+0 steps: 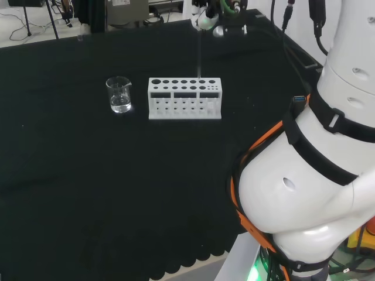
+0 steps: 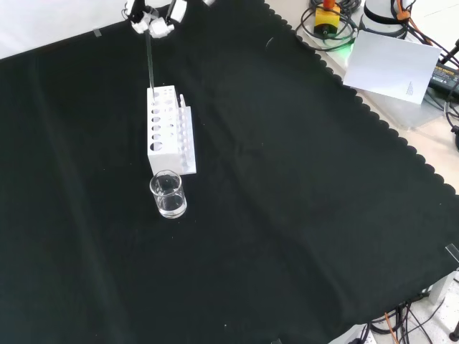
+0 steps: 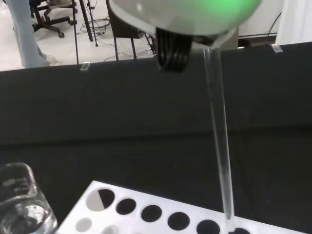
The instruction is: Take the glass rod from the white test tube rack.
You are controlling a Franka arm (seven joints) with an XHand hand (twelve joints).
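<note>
The white test tube rack (image 1: pixel 184 98) stands mid-bench, its top pierced by rows of round holes. A thin clear glass rod (image 1: pixel 199 52) rises almost upright from a hole near the rack's right end in the head view. Its upper end is pinched by the hand (image 1: pixel 205 14), which hangs high above the rack. In the front view the hand (image 2: pixel 154 18) is at the top edge, with the rod (image 2: pixel 149 61) running down to the rack (image 2: pixel 168 136). The wrist view shows the rod (image 3: pixel 219 141) reaching the rack's top (image 3: pixel 139 223) at a hole; I cannot tell if its tip is still inside.
A small glass beaker (image 1: pixel 119 95) with a little clear liquid stands just left of the rack in the head view, nearer the camera in the front view (image 2: pixel 168 194). The arm's white links (image 1: pixel 316 175) fill the head view's right. Black cloth (image 2: pixel 301 215) surrounds the rack.
</note>
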